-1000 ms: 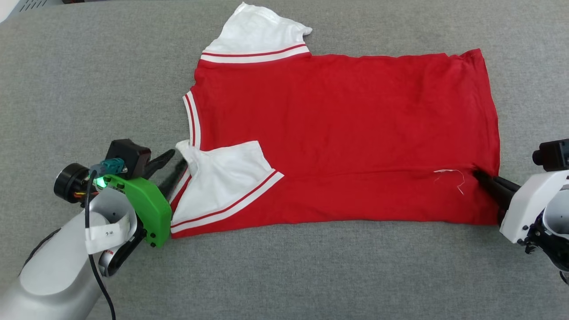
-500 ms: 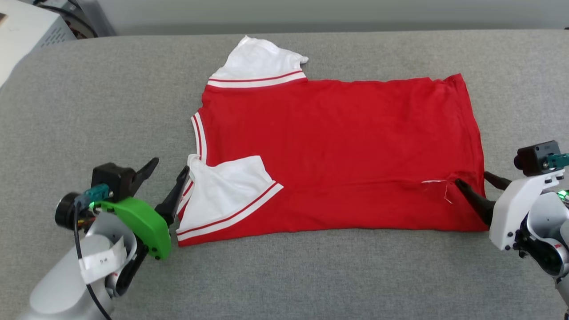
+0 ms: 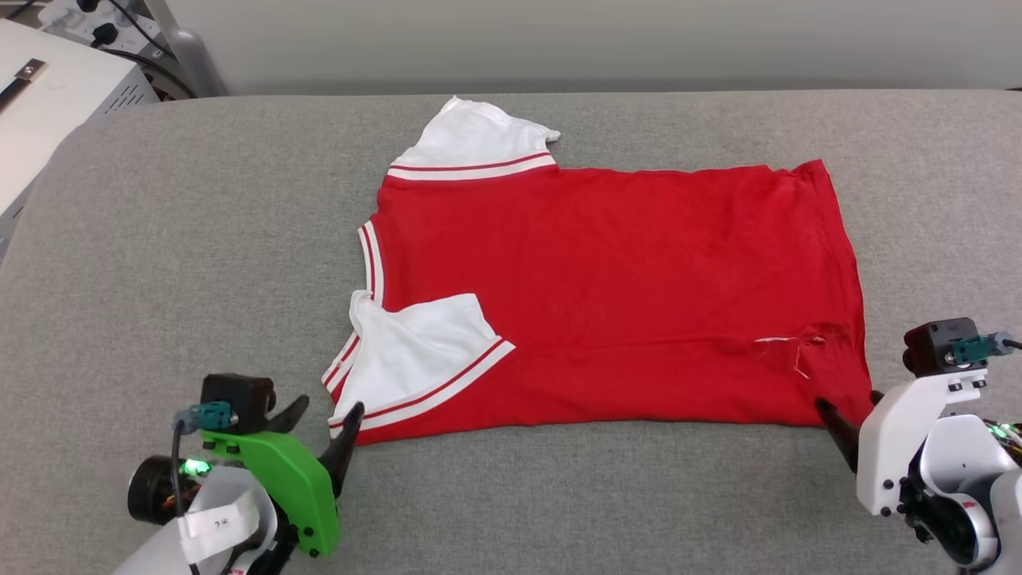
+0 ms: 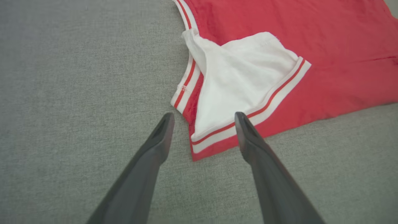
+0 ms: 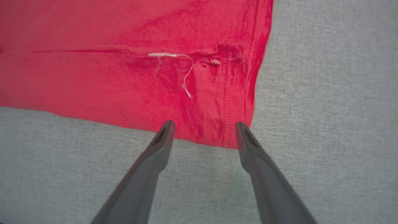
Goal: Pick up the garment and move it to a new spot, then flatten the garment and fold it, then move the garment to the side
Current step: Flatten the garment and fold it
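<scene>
The garment (image 3: 607, 287) lies flat in the middle of the grey counter (image 3: 160, 239). Its near long edge and near sleeve are turned over on top, so the first fold looks done, I think. The left gripper (image 3: 330, 406) and right gripper (image 3: 849, 402) sit by its near corners, fingers apart, holding nothing. More folding and the move aside are left.

Shirt (image 3: 623, 279) lay flat on grey fabric surface (image 3: 200, 239). Plain red side faced up, collar toward left, hem toward right. Near sleeve (image 3: 415, 343), white with red-striped trim, lay folded onto red body. Far sleeve (image 3: 475, 140) spread outward. Loose white thread (image 3: 786, 351) lay near hem.
</scene>
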